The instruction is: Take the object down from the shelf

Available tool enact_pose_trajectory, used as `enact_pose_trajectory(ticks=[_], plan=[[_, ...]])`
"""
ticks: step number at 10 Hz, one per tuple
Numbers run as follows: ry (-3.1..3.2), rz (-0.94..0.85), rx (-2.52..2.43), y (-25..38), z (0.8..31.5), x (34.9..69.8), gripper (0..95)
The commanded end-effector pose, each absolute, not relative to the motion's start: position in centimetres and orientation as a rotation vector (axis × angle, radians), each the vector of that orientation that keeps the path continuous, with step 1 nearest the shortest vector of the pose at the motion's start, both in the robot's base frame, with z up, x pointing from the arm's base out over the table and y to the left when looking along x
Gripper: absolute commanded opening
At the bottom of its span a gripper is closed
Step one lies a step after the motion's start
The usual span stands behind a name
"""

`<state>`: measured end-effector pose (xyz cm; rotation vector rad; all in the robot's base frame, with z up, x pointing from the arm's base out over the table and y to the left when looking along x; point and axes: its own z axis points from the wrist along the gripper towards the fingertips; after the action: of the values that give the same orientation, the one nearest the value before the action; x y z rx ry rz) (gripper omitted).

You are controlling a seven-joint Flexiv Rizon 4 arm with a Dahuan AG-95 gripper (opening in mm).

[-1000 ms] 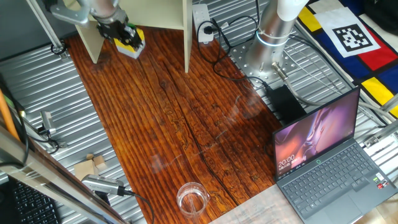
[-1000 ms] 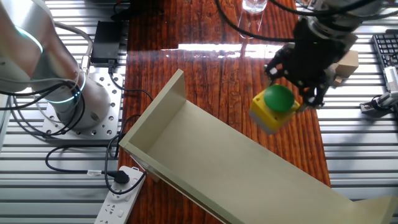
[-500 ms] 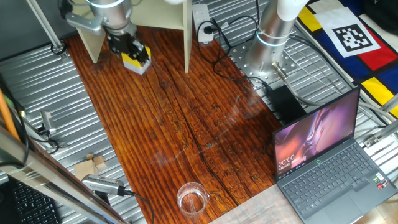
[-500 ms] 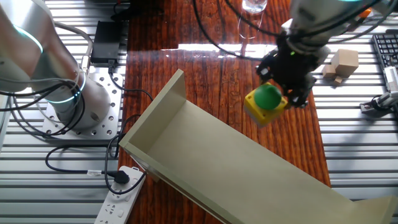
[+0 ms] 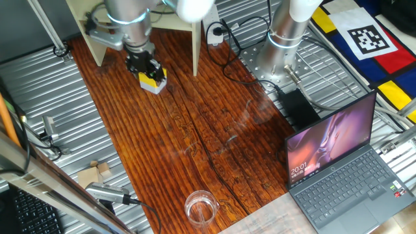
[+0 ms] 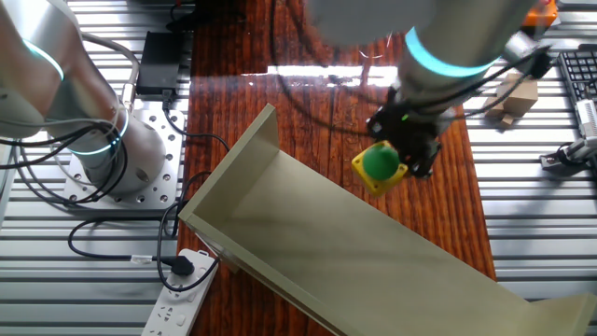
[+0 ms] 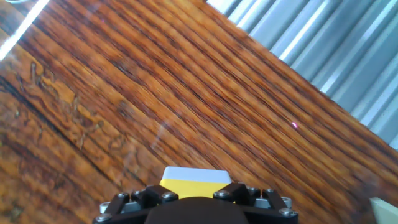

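I see the pincer (image 5: pixel 148 70) clamped on the yellow box with the green button (image 6: pixel 379 165), and I hold it above the wooden desk (image 5: pixel 195 143), just in front of the cream shelf (image 6: pixel 354 261). A clear glass (image 5: pixel 200 208) stands well apart.

Open wood ahead, shelf behind

The gripper (image 5: pixel 148 70) grips the yellow box (image 5: pixel 154 81) clear of the shelf (image 6: pixel 308 233), whose upright panels (image 5: pixel 195 39) stand just behind. Bare wooden tabletop (image 5: pixel 188 136) stretches out in front; a clear glass (image 5: pixel 200 207) and wooden blocks (image 5: pixel 96 173) sit well apart at the far edge, the laptop (image 5: pixel 344 162) off to one side.
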<state>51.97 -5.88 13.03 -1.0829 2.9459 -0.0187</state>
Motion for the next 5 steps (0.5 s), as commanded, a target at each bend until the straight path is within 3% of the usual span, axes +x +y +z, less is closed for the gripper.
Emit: enact_pose_trajectory(ticks=[1,5], plan=[[2.979,-0.068,-1.111,-5.40,14.08,52.45,0.0],[2.971,-0.070,-1.118,-5.32,14.12,52.45,0.0]])
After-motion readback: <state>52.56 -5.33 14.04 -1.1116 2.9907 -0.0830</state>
